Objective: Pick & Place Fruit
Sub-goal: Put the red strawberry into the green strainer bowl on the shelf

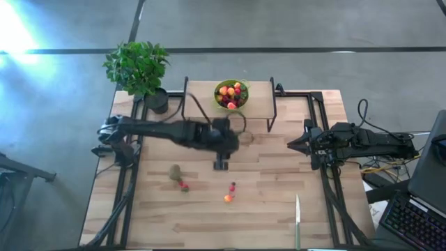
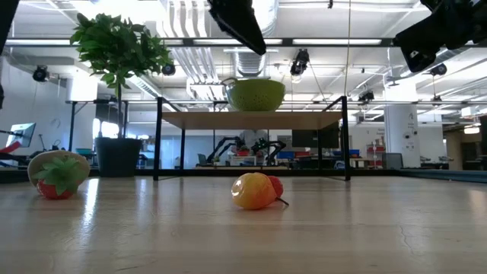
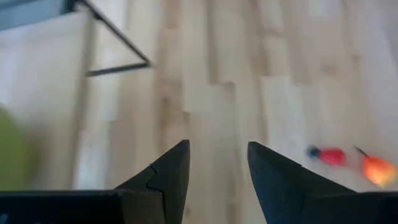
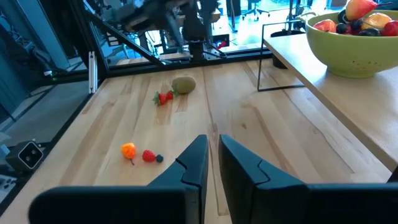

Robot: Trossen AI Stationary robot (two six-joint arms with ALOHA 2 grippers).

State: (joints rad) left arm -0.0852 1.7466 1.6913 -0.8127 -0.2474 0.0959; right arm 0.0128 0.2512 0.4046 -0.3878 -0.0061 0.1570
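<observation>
A lime-green bowl (image 1: 231,94) holding several fruits stands on a raised wooden shelf (image 1: 258,104) at the table's far side. On the table lie a brown kiwi (image 1: 175,171) with a strawberry (image 1: 183,186) beside it. Nearer the middle lie an orange fruit (image 1: 228,198), a red berry (image 1: 232,187) and a dark berry (image 4: 159,158). My left gripper (image 1: 221,164) hangs open above the table's middle, in front of the shelf, with nothing between its fingers (image 3: 176,163). My right gripper (image 4: 212,140) waits at the table's right edge, shut on nothing.
A potted plant (image 1: 139,70) stands at the far left corner. A knife (image 1: 297,223) lies near the front right edge. The shelf's black legs (image 1: 272,115) stand just beyond my left gripper. Bare wood lies around the knife.
</observation>
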